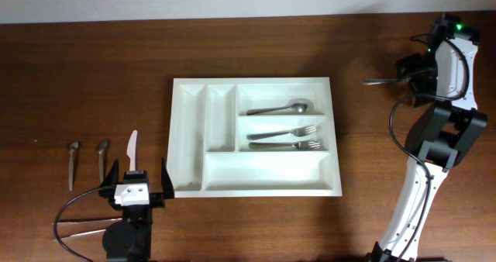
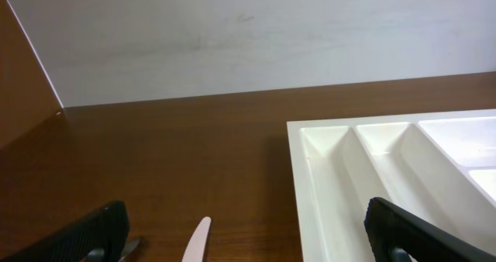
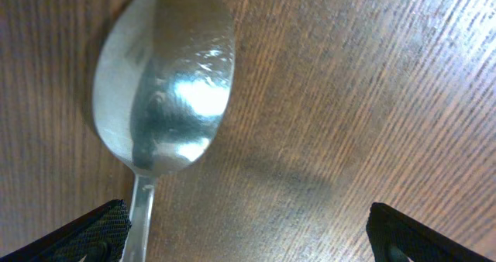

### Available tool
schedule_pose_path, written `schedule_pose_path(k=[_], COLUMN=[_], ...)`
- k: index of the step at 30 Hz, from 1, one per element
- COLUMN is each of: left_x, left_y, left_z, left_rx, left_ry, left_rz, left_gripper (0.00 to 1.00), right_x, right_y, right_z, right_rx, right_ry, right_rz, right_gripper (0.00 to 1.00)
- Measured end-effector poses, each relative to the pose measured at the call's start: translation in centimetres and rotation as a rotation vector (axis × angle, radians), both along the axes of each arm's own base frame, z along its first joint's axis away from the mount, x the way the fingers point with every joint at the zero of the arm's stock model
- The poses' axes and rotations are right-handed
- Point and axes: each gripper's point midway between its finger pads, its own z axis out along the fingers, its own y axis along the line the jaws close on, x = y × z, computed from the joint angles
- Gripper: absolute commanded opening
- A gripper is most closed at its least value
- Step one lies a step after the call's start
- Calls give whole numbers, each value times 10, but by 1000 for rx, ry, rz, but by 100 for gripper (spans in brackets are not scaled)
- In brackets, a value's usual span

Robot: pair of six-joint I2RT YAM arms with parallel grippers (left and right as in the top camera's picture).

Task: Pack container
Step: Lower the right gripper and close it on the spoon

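The container (image 1: 177, 122), a large white tray, lies at the table's middle with a spoon (image 1: 280, 108) and two forks (image 1: 284, 132) in its crosswise slots. Its far-left corner shows in the left wrist view as the container (image 2: 310, 177). My left gripper (image 1: 138, 178) stands open just left of it, over the handle end of a white knife (image 1: 132, 148), whose tip (image 2: 198, 240) lies beyond the fingers. At the far right my right gripper (image 3: 244, 223) is open low over a metal spoon (image 3: 163, 91); the handle runs beside the left finger (image 3: 93, 231). Overhead shows that gripper (image 1: 409, 74) by the spoon (image 1: 380, 81).
Two small spoons (image 1: 74, 163) (image 1: 101, 157) lie side by side left of the knife. Thin metal pieces (image 1: 84, 232) and a cable loop lie at the front left by the arm's base. The right arm's white links rise along the right edge.
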Motion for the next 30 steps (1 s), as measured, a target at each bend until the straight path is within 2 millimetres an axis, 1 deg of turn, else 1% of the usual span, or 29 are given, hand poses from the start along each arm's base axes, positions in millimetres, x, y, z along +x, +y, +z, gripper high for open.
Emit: schedule_pose_path(k=[6, 18, 23, 30], left_x=[0, 0, 0, 0], left_y=[0, 0, 0, 0], left_z=[0, 0, 0, 0], left_rx=[0, 0, 0, 0], left_ry=[0, 0, 0, 0], left_rz=[0, 0, 0, 0], left_gripper=[99, 99, 99, 99], right_x=[1, -3, -5, -19], right_y=[-1, -1, -1, -1], right_z=[0, -14, -15, -13], right_rx=[-7, -12, -12, -18], right_ry=[-1, 32, 41, 104], right_rz=[2, 6, 8, 9], right_gripper=[99, 99, 99, 99])
